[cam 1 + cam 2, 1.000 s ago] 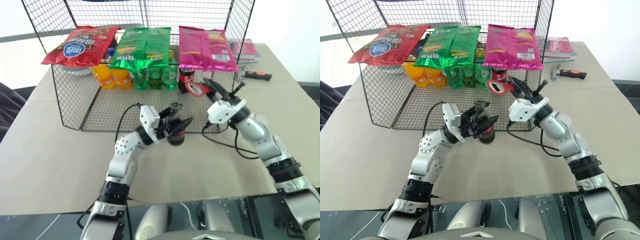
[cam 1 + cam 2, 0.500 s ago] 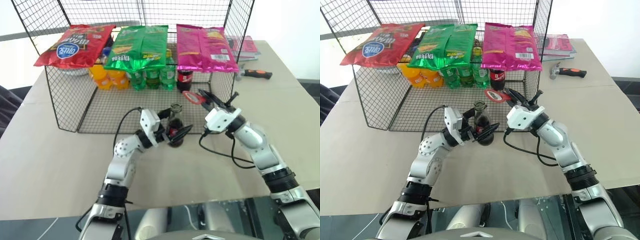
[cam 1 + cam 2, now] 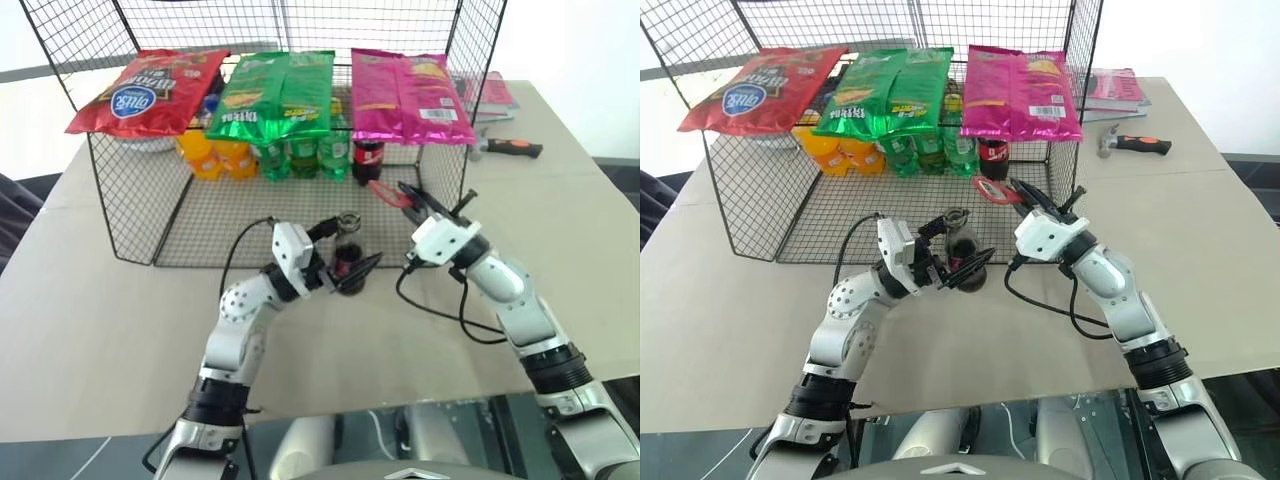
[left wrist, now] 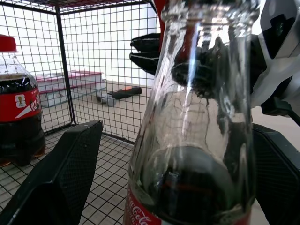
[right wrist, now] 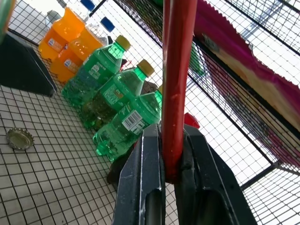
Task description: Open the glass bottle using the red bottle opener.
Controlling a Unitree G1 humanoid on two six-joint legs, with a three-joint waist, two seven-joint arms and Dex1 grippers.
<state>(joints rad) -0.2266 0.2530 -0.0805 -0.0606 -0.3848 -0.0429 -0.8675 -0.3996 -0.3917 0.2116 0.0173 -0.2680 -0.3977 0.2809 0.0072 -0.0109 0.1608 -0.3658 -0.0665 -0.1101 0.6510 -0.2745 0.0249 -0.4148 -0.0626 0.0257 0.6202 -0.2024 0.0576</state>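
Note:
The glass bottle [image 3: 349, 262] stands upright at the front edge of the wire rack, with dark drink low in it and a red label [image 4: 140, 213]. Its mouth looks uncapped. My left gripper [image 3: 347, 248] is open around the bottle, and its black fingers [image 4: 65, 178] stand apart from the glass on either side. Just right of the bottle and a little higher, my right gripper [image 3: 425, 205] is shut on the handle of the red bottle opener [image 3: 385, 192]. The opener's ring head points back toward the rack. The right wrist view shows the red handle [image 5: 176, 70] clamped between the two fingers.
The wire rack [image 3: 150, 210] carries red, green and pink crisp bags [image 3: 275, 92] on top. Orange and green soda bottles [image 3: 305, 158] and a red-capped dark cola bottle [image 3: 368, 160] stand inside. A loose bottle cap [image 5: 19, 138] lies on the mesh floor. A black-and-orange-handled tool [image 3: 510, 148] and books [image 3: 495, 95] lie back right.
My left gripper has let go of the bottle, which was held off the surface and now stands upright by itself. The opener has come down a little. The camera view has shifted.

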